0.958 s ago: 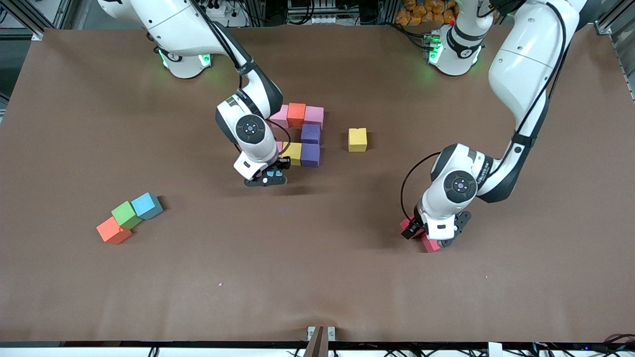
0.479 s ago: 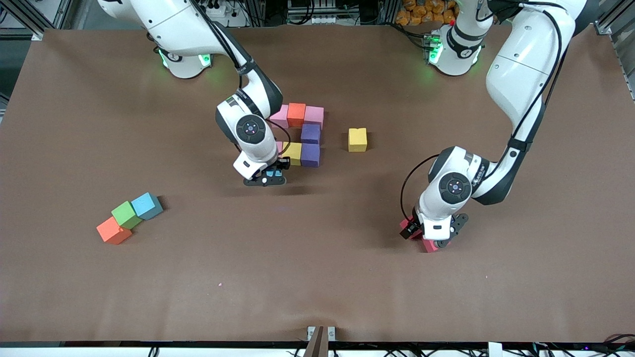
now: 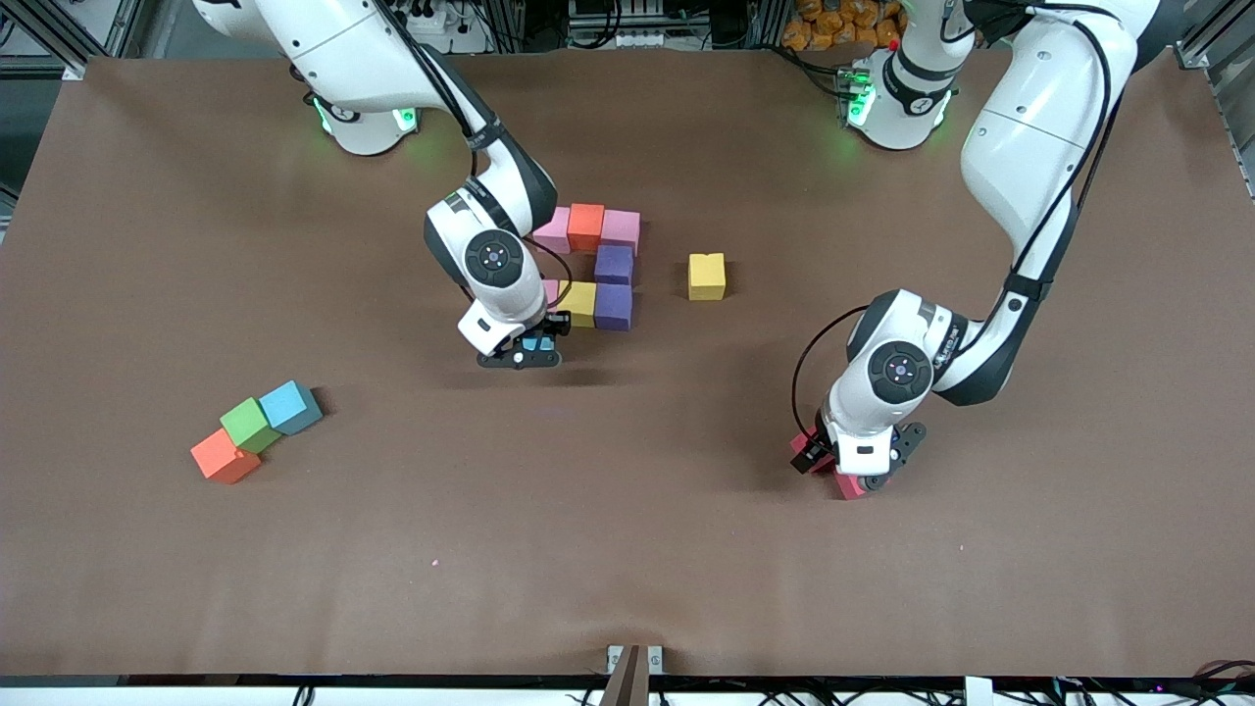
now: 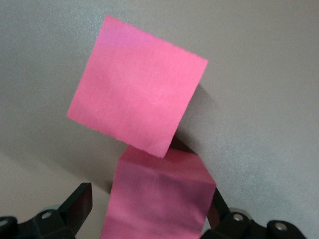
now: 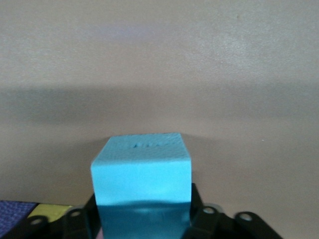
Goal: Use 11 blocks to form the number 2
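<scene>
Taking the lone yellow cube (image 3: 706, 276) as marker: just toward the right arm's end from it, an unfinished number 2 (image 3: 598, 265) of blocks set edge to edge. Top row of pink cube (image 3: 555, 231), orange-red cube (image 3: 586, 226) and second pink cube (image 3: 621, 230); two purple cubes (image 3: 614, 264) stacked in a column below; a second yellow cube (image 3: 578, 302) beside the lower purple one. Right hand (image 3: 525, 351) down low at the corner of that figure, past it from the marker, around a light blue cube (image 5: 142, 172); gripped or let go, cannot tell. Left hand (image 3: 851, 469) toward the left arm's end from the marker and low by the table, released, straddling one red cube (image 4: 159, 196) without pinching it, a second red cube (image 4: 137, 104) touching the first at a corner. Well apart from the marker, toward the right arm's end and nearer the front camera, a touching trio: orange cube (image 3: 225, 456), green cube (image 3: 249, 424), another light blue cube (image 3: 290, 407).
</scene>
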Controlling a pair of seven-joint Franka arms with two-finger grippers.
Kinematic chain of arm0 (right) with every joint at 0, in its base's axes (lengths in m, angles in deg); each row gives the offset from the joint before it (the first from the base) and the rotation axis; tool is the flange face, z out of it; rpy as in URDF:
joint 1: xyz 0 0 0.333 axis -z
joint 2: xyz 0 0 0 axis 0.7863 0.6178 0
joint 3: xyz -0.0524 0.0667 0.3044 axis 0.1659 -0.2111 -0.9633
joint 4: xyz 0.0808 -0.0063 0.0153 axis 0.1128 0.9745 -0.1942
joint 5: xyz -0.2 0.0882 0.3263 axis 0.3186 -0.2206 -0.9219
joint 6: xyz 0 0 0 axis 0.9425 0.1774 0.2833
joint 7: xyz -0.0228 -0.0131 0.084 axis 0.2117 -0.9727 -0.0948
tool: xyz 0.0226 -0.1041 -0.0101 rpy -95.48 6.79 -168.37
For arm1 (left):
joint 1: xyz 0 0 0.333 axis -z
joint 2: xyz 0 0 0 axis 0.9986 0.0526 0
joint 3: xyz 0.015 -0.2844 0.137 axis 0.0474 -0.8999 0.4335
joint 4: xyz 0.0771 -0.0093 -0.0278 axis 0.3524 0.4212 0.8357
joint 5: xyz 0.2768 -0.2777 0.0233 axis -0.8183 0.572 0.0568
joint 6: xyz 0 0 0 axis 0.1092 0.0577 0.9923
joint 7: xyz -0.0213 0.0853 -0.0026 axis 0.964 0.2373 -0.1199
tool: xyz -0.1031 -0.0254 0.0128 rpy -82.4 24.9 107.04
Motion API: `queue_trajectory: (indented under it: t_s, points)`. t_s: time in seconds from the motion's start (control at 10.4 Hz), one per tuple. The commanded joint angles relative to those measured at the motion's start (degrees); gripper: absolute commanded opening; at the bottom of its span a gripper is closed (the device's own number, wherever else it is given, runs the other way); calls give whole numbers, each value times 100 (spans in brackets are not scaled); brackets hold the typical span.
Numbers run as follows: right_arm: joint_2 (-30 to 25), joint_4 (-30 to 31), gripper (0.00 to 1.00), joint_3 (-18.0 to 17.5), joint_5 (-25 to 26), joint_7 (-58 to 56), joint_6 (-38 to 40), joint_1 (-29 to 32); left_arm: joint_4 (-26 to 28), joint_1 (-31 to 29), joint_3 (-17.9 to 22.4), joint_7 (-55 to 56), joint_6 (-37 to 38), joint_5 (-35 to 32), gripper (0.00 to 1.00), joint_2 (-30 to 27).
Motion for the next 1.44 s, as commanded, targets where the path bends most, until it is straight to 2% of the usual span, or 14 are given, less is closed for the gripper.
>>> queue_trajectory:
  t_s: [0.0, 0.29, 0.38, 0.48, 0.67, 0.86, 0.96, 1.15, 1.34]
  points:
    - [-77, 21, 100, -23, 92, 99, 30, 118, 62, -24, -18, -49, -32, -135, 100, -67]
    - [-261, -329, 100, 11, -39, 98, 581, 214, 45, -84, -18, -128, -32, -135, 100, -75]
    - [-367, -505, 100, 20, -258, 46, 888, 267, 36, -128, -18, -120, -32, -135, 100, -127]
    - [-489, -611, 100, 107, -565, -189, 1126, 320, 36, -138, -18, -111, -32, -135, 100, -145]
    - [-840, -621, 100, 275, -1740, -1117, 1399, 687, 27, -120, -18, -146, -32, -161, 100, -128]
    - [-1009, -656, 100, 423, -1466, -2261, 1822, 1031, 18, -129, -18, -208, -32, -214, 100, -145]
    - [-992, -638, 100, 668, -1046, -2649, 1840, 1015, -8, -103, -18, -190, -32, -223, 100, -146]
    - [-930, -595, 100, 776, -124, -3858, 1832, 1372, -17, -15, -18, -190, -32, -223, 100, -146]
    - [-886, -507, 100, 776, 134, -5536, 1771, 1934, -78, -49, -18, -408, -32, -346, 100, -137]
